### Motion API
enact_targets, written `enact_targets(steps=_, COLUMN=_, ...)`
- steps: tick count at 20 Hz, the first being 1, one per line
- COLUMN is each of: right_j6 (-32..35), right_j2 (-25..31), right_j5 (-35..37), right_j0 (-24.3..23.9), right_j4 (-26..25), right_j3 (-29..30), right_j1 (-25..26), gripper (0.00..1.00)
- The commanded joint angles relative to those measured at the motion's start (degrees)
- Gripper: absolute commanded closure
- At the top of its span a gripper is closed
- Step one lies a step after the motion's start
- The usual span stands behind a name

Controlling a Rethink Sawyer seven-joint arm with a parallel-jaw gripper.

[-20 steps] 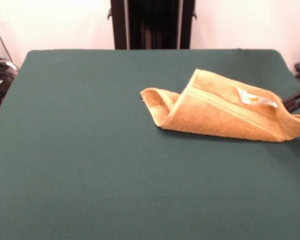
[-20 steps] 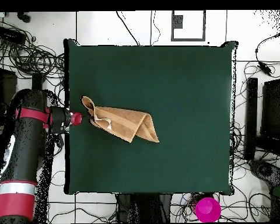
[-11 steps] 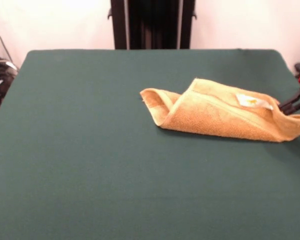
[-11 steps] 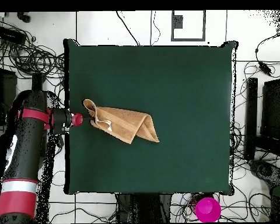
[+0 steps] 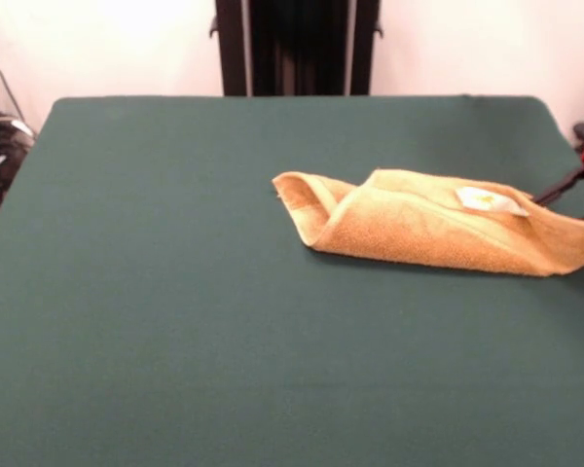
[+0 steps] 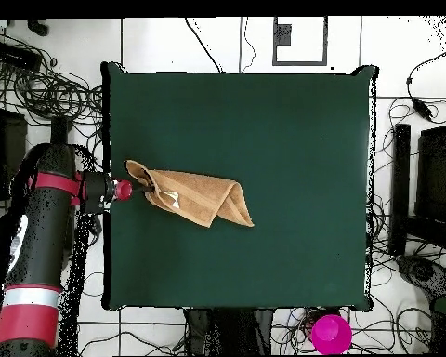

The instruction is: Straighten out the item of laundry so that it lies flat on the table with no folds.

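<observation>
Laundry [image 5: 438, 229] lies folded on the table [image 5: 175, 292]; the arm's fingers [image 5: 569, 192], low at its edge, look spread.

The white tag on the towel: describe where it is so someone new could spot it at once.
Start at the green table, whose only item is the orange-tan towel, lying folded. The tag sits on the towel's top surface at the end nearest the gripper. It is the only white patch on the cloth.
</observation>
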Motion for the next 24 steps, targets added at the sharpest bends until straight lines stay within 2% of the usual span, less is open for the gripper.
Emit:
enact_targets(steps=1, right_j6=10.8, right_j2=7.0, right_j5=-3.6, right_j0=-0.3, right_j4=2.2, right_j3=1.5, right_j1=-0.1, gripper=0.0)
enact_targets(steps=7, right_j6=8.7, right_j2=6.7, right_j5=-4.1, right_j0=-0.8, right_j4=1.3, right_j3=1.0, right_j1=-0.5, gripper=0.0)
enact_targets(steps=9, right_j6=7.5, right_j2=7.2, right_j5=-4.9, right_j0=-1.2, right_j4=1.3, right_j3=2.8, right_j1=-3.2, gripper=0.0)
enact_targets(steps=13, right_j6=3.0, right_j2=8.6, right_j5=-9.8, right_j0=-1.3, right_j4=-0.7, right_j3=12.5, right_j1=-12.7, gripper=0.0)
enact_targets(steps=15, right_j6=1.2, right_j2=9.9, right_j5=-14.4, right_j0=-2.5, right_j4=-1.4, right_j3=16.1, right_j1=-16.6, gripper=0.0)
enact_targets(steps=17, right_j6=-1.4, right_j2=12.3, right_j5=-22.1, right_j0=-4.4, right_j4=-2.0, right_j3=19.3, right_j1=-20.4, gripper=0.0)
enact_targets(steps=18, right_j6=-3.8, right_j2=14.6, right_j5=-26.8, right_j0=-5.9, right_j4=-1.8, right_j3=21.6, right_j1=-23.2, gripper=0.0)
enact_targets(steps=24, right_j6=-13.4, right_j2=24.6, right_j5=-43.3, right_j0=-12.6, right_j4=-3.8, right_j3=31.5, right_j1=-37.5, gripper=0.0)
